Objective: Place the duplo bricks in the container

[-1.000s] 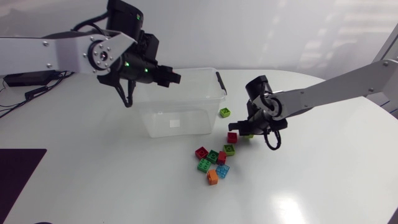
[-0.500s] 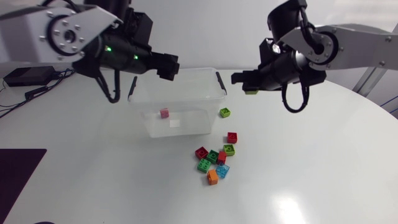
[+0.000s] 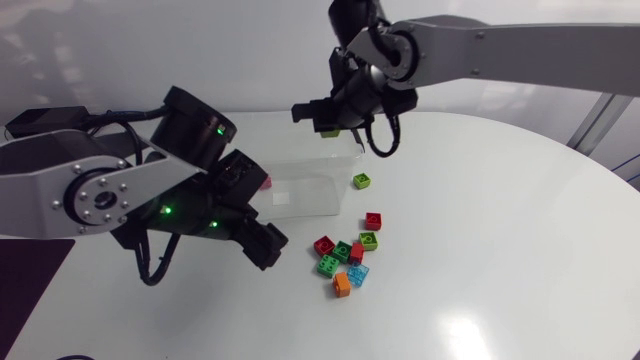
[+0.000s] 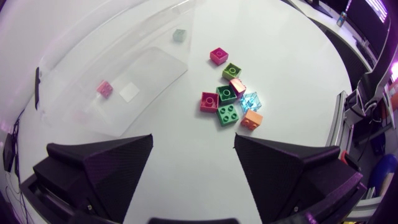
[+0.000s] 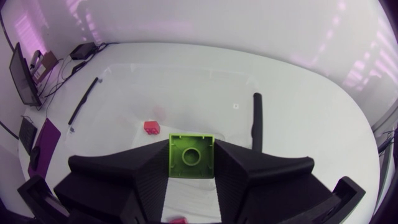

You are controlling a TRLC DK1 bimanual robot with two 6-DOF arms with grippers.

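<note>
Lime brick [image 5: 191,158]: clamped from two sides between the right gripper's [image 5: 190,148] fingers, over the far right part of the container [image 3: 310,195]. The head view shows only a sliver of it.
Container: clear and open, at the far middle of the table [image 3: 500,250]. Both wrist views show one pink brick [image 4: 104,88] on its floor; from above the left arm partly hides it.
Loose bricks [image 3: 345,258]: clustered near the container's near right corner. A red one [image 3: 373,221] and a green one [image 3: 362,180] lie apart, farther back.
Left gripper [image 4: 193,146]: fingers wide apart, holding nothing, left of the cluster.
Table: white, rounded edge.
</note>
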